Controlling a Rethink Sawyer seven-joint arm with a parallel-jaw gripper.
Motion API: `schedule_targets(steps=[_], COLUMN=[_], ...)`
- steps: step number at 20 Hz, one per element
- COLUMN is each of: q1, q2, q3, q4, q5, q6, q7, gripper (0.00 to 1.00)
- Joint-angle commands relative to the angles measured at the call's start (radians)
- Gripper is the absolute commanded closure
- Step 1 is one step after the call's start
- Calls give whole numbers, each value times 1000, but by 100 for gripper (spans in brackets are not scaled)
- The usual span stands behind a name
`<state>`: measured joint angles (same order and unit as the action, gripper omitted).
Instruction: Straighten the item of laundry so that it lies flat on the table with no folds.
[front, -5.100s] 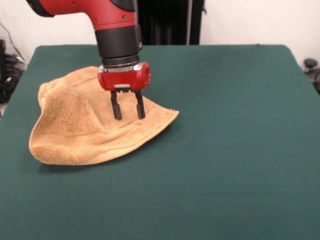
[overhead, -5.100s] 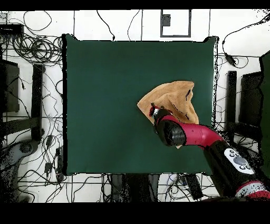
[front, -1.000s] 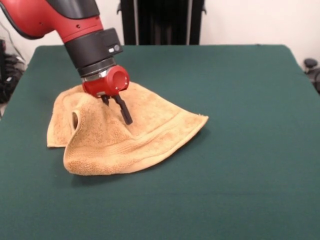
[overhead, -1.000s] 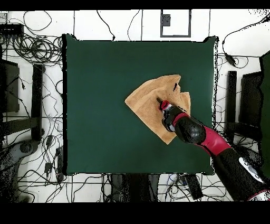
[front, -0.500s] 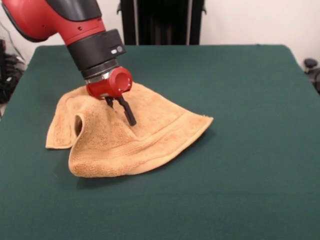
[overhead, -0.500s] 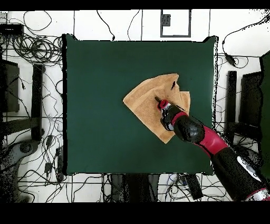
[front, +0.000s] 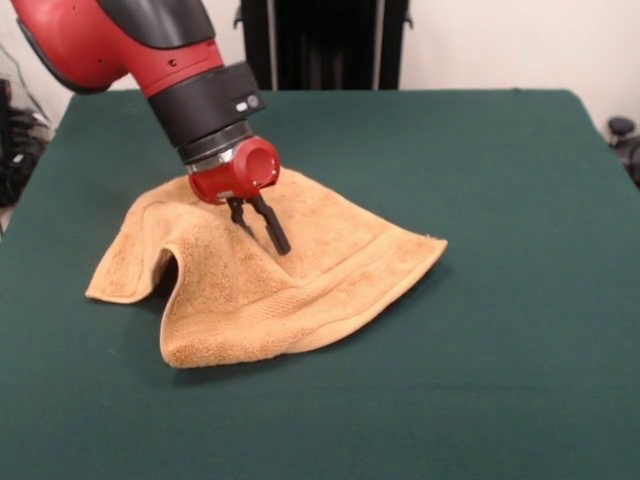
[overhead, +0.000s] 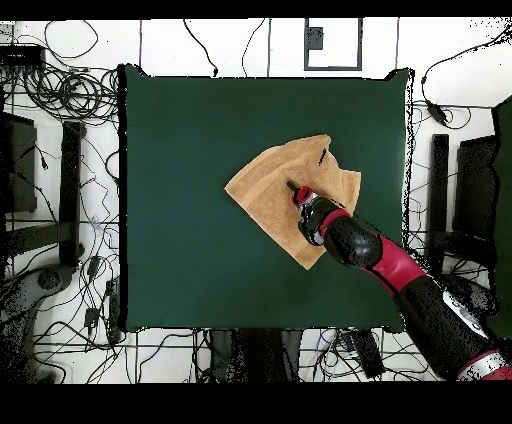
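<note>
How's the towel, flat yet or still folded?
Still folded: the towel arches up in a raised hump beside the gripper, one flap draped over the table.

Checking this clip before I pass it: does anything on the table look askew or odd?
Yes. The towel is not flat: a raised fold arches off the table at its left side in the front view, with a dark gap beneath. The tool presses into the cloth near the middle. Nothing looks spilled or damaged.

The green table (front: 480, 300) carries one rumpled tan towel (front: 300, 275), partly folded.
</note>
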<state>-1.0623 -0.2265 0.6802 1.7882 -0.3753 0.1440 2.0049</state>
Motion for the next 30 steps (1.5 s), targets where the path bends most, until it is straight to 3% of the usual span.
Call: schedule_targets(steps=[1, 30], q1=[94, 87], q2=[143, 171], q3=[23, 46], q4=[63, 68], q5=[17, 48], q6=[135, 133], q7=[14, 30], gripper=[0, 0])
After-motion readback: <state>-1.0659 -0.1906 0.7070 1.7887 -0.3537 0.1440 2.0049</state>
